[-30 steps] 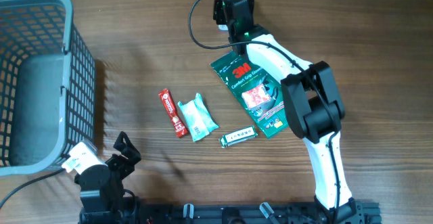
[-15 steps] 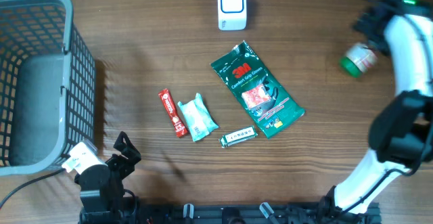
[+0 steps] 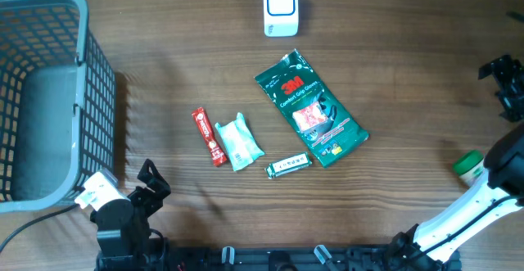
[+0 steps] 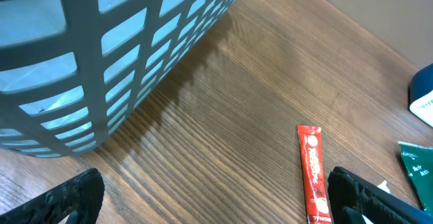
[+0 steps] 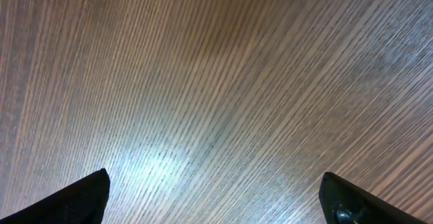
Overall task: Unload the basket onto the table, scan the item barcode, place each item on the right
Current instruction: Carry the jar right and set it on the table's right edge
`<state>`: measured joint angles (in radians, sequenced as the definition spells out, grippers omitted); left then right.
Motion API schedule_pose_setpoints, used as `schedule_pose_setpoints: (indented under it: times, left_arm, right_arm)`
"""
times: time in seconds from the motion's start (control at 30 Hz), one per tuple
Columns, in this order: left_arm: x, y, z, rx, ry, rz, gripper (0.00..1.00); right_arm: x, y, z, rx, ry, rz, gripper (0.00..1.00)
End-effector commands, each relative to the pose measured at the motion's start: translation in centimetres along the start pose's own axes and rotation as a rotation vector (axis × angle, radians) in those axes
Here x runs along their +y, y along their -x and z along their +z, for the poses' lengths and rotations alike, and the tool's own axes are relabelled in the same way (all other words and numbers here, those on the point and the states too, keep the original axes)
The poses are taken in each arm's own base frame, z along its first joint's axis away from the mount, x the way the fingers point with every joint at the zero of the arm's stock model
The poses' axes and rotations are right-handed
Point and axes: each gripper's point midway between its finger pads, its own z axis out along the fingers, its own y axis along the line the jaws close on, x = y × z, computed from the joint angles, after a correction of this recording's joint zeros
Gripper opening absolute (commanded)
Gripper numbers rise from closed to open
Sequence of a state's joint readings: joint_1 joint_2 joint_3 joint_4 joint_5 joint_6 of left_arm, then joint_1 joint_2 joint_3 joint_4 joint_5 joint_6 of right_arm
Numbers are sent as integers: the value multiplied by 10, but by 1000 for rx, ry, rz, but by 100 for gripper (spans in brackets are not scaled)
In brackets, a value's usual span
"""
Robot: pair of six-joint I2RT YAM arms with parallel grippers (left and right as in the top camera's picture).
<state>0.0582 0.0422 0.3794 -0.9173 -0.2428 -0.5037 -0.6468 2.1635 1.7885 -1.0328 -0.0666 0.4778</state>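
Packaging on the flat green plastic glove packet (image 3: 311,111) looks light, floppy, slick; best pinched at an edge. Both the left gripper (image 4: 216,200) and right gripper (image 5: 216,200) gape wide, empty.

Scanner (image 3: 280,7) behind glove packet (image 3: 309,109), basket (image 3: 100,99) far left

Mock shop checkout, prob. a lab rig: grey shopping basket (image 3: 98,91) on wood table (image 3: 180,50), white scanner unit (image 3: 280,7), retail pkgs e.g. 3M glove pack (image 3: 311,111), red sachet (image 3: 209,137).
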Motion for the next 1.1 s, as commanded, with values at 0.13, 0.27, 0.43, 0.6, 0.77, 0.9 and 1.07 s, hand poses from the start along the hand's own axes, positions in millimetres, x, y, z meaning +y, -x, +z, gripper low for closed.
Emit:
schedule_pose_setpoints:
  times: [0.13, 0.27, 0.43, 0.6, 0.77, 0.9, 1.07]
  left_arm:
    - [2, 0, 1, -6, 12, -7, 100]
    - [2, 0, 1, -6, 12, -7, 100]
    - [2, 0, 1, -6, 12, -7, 100]
    - [2, 0, 1, -6, 12, -7, 100]
    - [2, 0, 1, -6, 12, -7, 100]
    - [2, 0, 1, -6, 12, -7, 100]
    - [2, 0, 1, -6, 12, -7, 100]
  right_arm:
    - [2, -1, -38, -17, 19, 17, 100]
    - [3, -12, -112, -110, 63, -14, 100]
    - [-70, -74, -206, -198, -153, 329, 100]
    - [-123, -131, -200, -217, -323, 775, 100]
    - [-128, -183, -88, -5, -362, 939, 98]
    - [-128, -180, -25, -58, -258, 953, 100]
    - [-139, -172, 1, -163, -230, 955, 100]
